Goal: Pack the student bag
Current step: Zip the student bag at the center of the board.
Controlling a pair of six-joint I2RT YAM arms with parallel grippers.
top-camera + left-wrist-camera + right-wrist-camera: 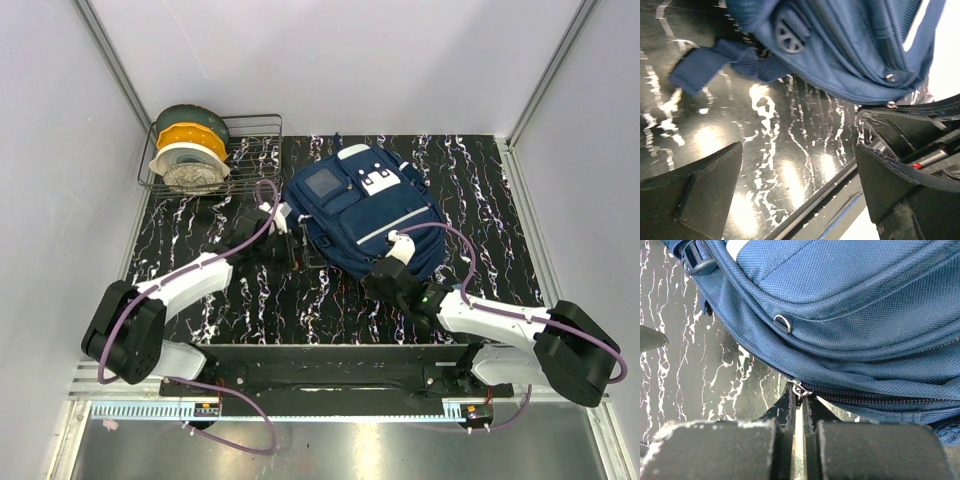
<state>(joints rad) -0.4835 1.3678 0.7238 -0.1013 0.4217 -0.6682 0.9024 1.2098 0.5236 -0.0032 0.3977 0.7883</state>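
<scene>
— What is shown?
— A marbled surface [480,200] is seen, with the bag [365,210] laid flat at its middle.
— And the pincers?
— The left pincer [800,185] is spread apart just beside the bag's left edge. The right pincer [801,396] is clamped on the zip pull [801,389]. That pull is best drawn steadily along its track, with the fabric braced by the left.

Lab test cell: white panel walls [350,60], aluminium posts [112,60], marbled black table [250,300].

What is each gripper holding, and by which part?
The right gripper pinches the student bag by its zipper pull; the left gripper holds nothing.
</scene>
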